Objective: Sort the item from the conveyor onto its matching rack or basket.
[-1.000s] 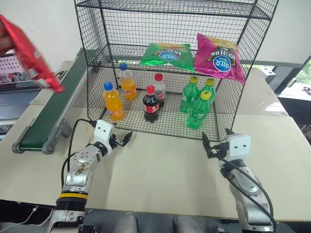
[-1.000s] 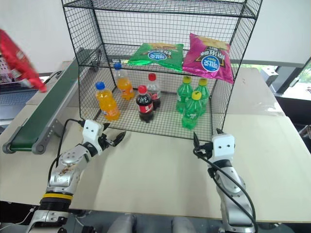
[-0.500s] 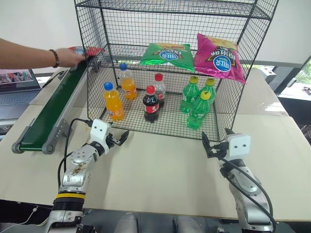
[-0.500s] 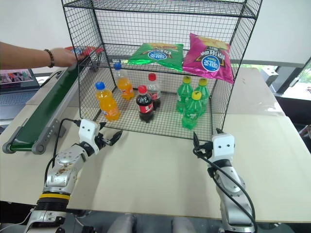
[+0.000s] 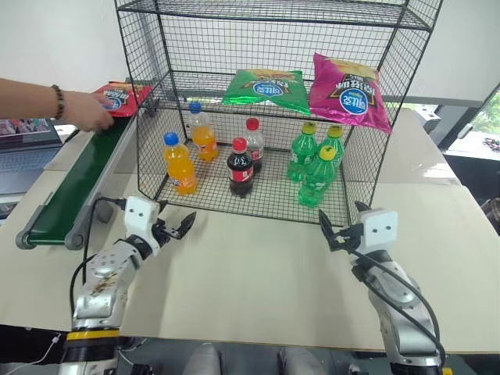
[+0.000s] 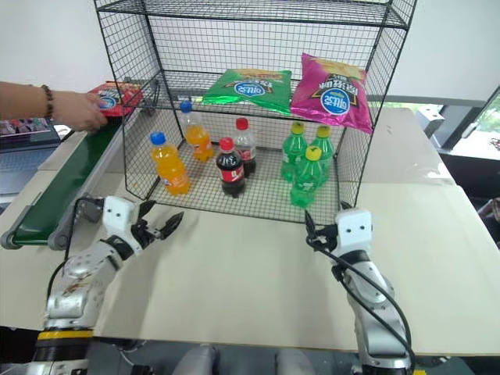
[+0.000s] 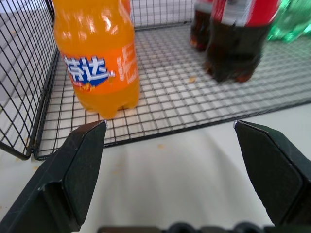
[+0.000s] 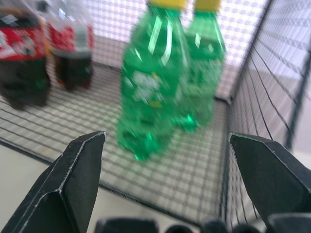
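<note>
The red crisp bag [image 5: 117, 97] lies on the far end of the dark green conveyor [image 5: 69, 187], with a person's hand [image 5: 84, 111] at its edge. To its right stands the tall black wire rack [image 5: 273, 11]. My left gripper [image 5: 183, 226] is open and empty, low over the table in front of the rack's left corner, facing an orange bottle [image 7: 97, 58]. In front of the rack's right corner, my right gripper [image 5: 341, 220] hangs open and empty, facing the green bottles [image 8: 155, 82].
The rack's middle shelf holds a green bag [image 5: 266, 86] and a magenta bag [image 5: 348, 92]. Orange, cola and green bottles stand on its bottom tier. A laptop [image 5: 23, 148] sits left of the conveyor. The beige table [image 5: 258, 273] spreads between both arms.
The person has brought the red bag down from the air at the left onto the conveyor's far end. My left gripper drew back and to the left. The right arm barely moved.
</note>
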### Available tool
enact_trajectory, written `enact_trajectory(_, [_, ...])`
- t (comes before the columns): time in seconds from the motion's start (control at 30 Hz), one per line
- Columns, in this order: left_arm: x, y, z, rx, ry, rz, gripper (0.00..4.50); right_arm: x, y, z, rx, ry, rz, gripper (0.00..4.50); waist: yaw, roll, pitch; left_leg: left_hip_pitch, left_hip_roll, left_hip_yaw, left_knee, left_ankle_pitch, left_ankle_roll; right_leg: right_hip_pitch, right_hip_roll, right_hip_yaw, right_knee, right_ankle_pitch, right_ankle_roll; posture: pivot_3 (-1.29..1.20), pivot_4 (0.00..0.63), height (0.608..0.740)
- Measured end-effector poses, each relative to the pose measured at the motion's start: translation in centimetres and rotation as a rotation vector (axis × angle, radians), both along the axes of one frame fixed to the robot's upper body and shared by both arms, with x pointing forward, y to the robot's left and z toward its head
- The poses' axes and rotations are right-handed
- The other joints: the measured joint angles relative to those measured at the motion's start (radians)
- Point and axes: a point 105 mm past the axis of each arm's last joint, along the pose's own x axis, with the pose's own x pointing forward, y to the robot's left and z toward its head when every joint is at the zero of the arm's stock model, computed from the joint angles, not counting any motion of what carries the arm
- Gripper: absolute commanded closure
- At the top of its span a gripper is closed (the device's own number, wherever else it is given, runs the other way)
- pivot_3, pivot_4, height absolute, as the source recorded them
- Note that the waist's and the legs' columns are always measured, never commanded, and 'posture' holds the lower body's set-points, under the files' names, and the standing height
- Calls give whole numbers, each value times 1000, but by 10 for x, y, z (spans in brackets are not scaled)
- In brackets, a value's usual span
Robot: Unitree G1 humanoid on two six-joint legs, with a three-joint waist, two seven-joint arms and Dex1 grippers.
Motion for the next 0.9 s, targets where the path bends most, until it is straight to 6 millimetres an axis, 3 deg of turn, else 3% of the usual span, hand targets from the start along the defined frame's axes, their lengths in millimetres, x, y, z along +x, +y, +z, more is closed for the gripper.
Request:
enact_trajectory(0.13, [-22,7,15,-83,20,-5,40,1,13,22,-28,-39,127,0,-10,0,0,0,0,0,0,0,0,0,0,0,0,0,0,0,150,740])
enact_trajectory(0.3, [-48,30,35,-253,38,72,40,1,33,38,-45,-42,331,0,-20,0,0,1,0,-1,1,0,1,1,0,0,0,0,0,0,150,740])
enact_trajectory(0.5, [-77,59,40,-523,85,187,40,-6,68,68,-47,-101,609,0,-26,0,1,1,0,-1,0,-1,2,1,0,0,0,0,0,0,150,740])
enact_trajectory(0.7, [-112,107,36,-823,95,398,40,-27,102,83,-68,-125,910,0,-19,-1,1,1,0,-2,1,-1,2,1,0,-1,0,-1,-1,0,150,740])
enact_trajectory(0.9, [-125,155,41,-1101,43,521,40,-40,120,98,-100,-161,1130,0,-15,-1,1,3,1,-3,1,-1,2,1,0,-3,0,-1,-2,0,150,740])
